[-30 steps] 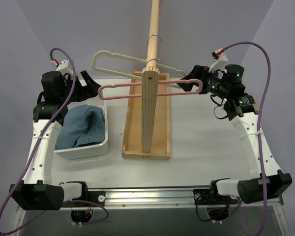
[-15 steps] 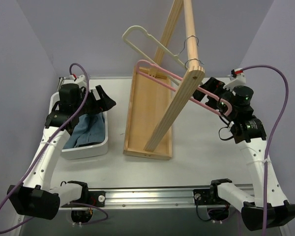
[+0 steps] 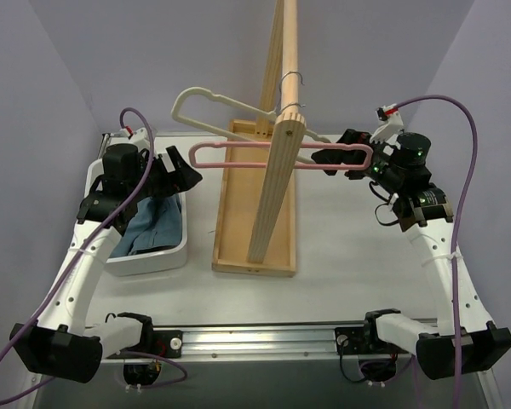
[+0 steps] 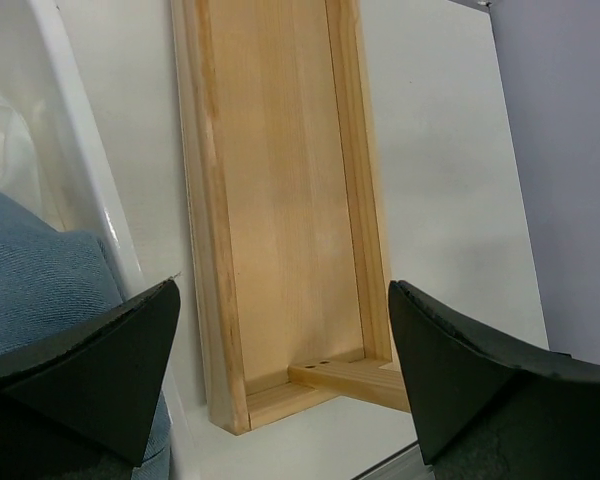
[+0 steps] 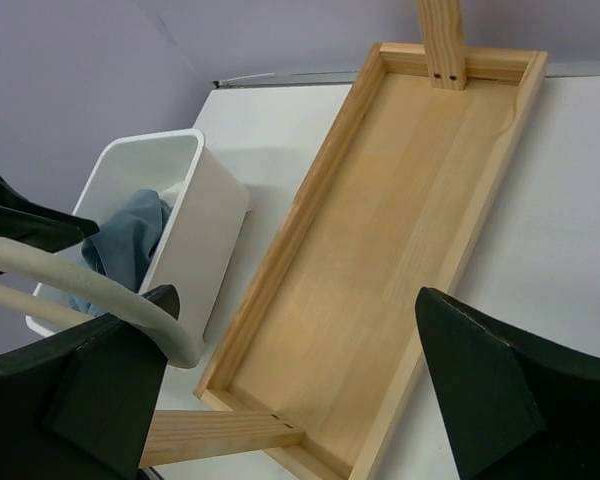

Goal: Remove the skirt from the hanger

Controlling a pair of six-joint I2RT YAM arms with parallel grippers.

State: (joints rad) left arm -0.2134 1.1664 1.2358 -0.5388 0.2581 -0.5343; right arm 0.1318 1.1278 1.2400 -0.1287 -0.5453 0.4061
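The pink hanger (image 3: 238,149) hangs bare from the wooden rack's rail, its bar level. No skirt is on it. A bit of white fabric (image 4: 2,135) shows in the white bin beside the blue denim; I cannot tell if it is the skirt. My left gripper (image 3: 180,170) is open and empty above the bin, just below the hanger's left end; in its wrist view (image 4: 283,290) the jaws stand wide. My right gripper (image 3: 339,158) is at the hanger's right end; in its wrist view (image 5: 295,295) the jaws are wide open with nothing between them.
An off-white hanger (image 3: 217,100) hangs behind the pink one; its rounded end (image 5: 110,300) lies against my right gripper's left finger. The wooden rack has a tall post (image 3: 277,187) on a tray base (image 3: 238,213). The white bin (image 3: 145,260) holds blue denim (image 3: 153,223).
The rack, leaning hard right half a second ago, now stands nearly upright and the pink hanger is level again. My right gripper moved up and left with the hanger's end. The left arm moved down and right over the last second.
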